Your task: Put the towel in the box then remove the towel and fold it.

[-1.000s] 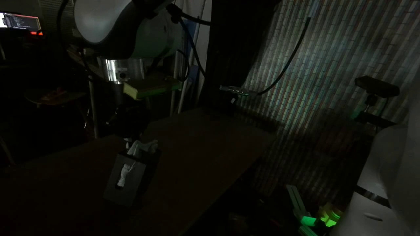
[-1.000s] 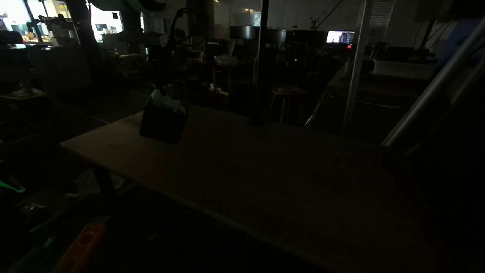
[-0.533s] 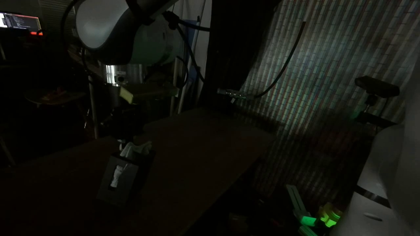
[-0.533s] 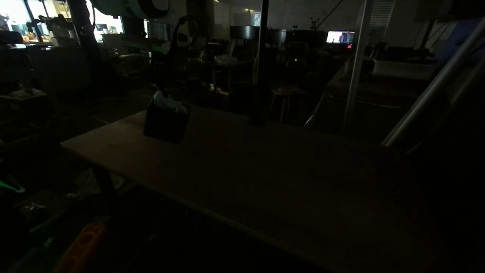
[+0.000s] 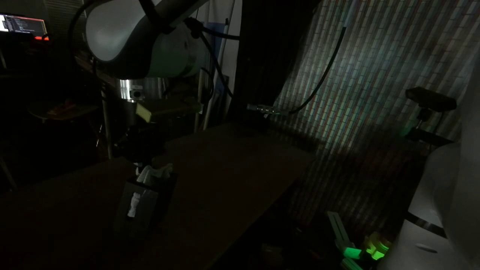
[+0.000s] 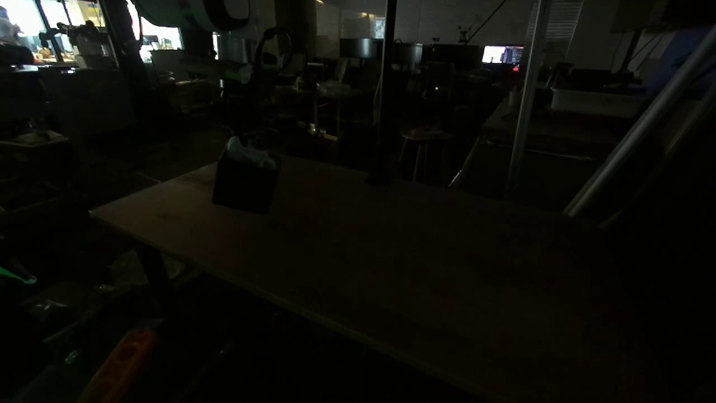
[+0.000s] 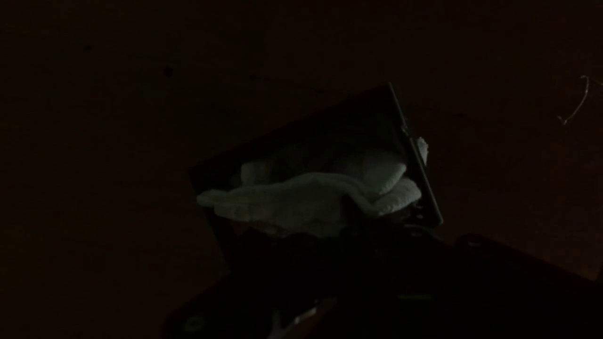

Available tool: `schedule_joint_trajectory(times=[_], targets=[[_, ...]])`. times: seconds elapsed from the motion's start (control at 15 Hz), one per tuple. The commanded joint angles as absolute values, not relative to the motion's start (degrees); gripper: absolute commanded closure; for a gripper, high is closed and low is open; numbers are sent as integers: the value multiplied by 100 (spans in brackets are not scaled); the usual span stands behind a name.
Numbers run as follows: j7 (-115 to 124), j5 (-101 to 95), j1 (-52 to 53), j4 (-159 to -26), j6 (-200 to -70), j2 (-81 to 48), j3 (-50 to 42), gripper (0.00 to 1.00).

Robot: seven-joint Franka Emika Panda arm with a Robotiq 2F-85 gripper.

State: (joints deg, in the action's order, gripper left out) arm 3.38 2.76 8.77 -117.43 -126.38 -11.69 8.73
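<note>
The pale, wrinkled towel (image 7: pixel 301 202) lies bunched in the open top of the dark box (image 7: pixel 426 183) in the wrist view. A bit of it also shows outside the right wall. Both exterior views show towel folds (image 6: pixel 251 155) above the rim of the box (image 6: pixel 246 186). In an exterior view a strip of the towel (image 5: pixel 134 204) fills a slot in the box's side. Over the box mouth, my gripper (image 5: pixel 143 167) points down, its dark fingers narrow together at the cloth. The fingertips are lost in shadow, and whether the box's wall is also pinched is hidden.
The scene is very dark. A dark tabletop (image 6: pixel 391 263) spreads around the box, whose near left corner shows in an exterior view. A black post (image 6: pixel 386 112) rises at its far edge. A mounted camera (image 5: pixel 431 99) stands before the patterned wall.
The arm has come down slightly. Box, towel and gripper have shifted together, a little leftward and down in an exterior view, and the box's slotted side now looks darker.
</note>
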Motion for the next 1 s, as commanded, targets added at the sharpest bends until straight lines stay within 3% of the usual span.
schedule_joint_trajectory(times=[0.0, 0.93], targets=[[267, 358, 902, -11666, -12589, -1307, 894, 97], [407, 54, 936, -11612, -12331, -982, 836, 97]])
